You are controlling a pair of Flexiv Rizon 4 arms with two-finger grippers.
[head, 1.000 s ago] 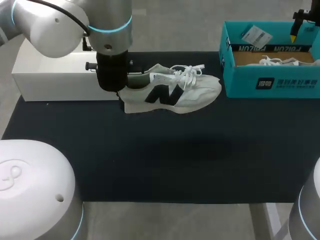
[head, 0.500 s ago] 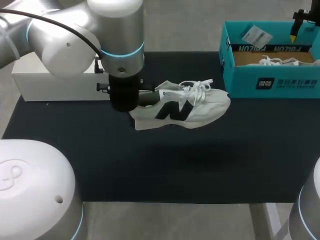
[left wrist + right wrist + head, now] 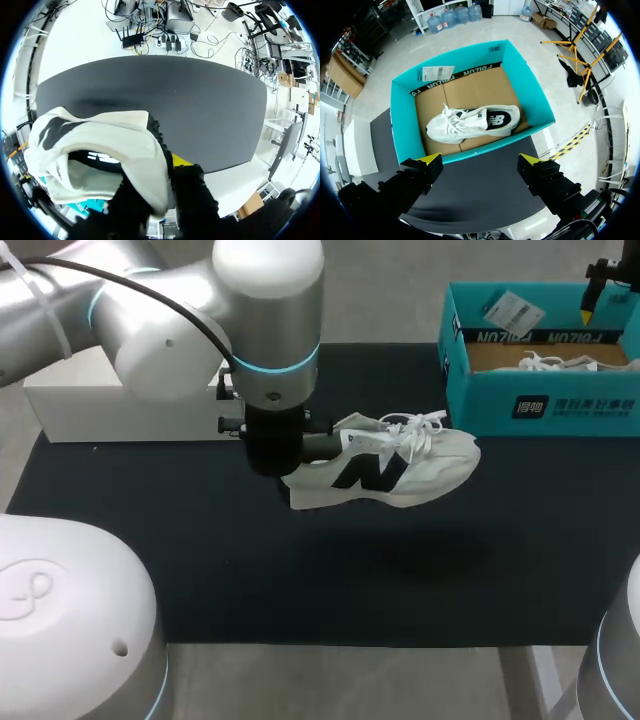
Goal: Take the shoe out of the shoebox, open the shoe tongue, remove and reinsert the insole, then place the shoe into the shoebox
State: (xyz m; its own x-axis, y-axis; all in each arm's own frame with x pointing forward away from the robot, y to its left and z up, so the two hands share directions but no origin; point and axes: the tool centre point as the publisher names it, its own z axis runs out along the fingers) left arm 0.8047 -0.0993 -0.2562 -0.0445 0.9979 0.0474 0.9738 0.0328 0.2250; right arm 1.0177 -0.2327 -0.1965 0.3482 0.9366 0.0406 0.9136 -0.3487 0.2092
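Head camera overlooks table [image 3: 300, 570] from behind; right wrist camera looks down into shoebox [image 3: 404, 120].

A robotics lab: a large robot arm [image 3: 265, 340] over a black-matted table [image 3: 300, 580] with a teal shoebox [image 3: 545, 405].

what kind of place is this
Probably a robot test bench in a lab, not a shop: the left arm holds a white shoe above a black mat, and a second shoe lies in an open teal shoebox nearby.

Dark mat [image 3: 330, 580], white box [image 3: 100, 415]
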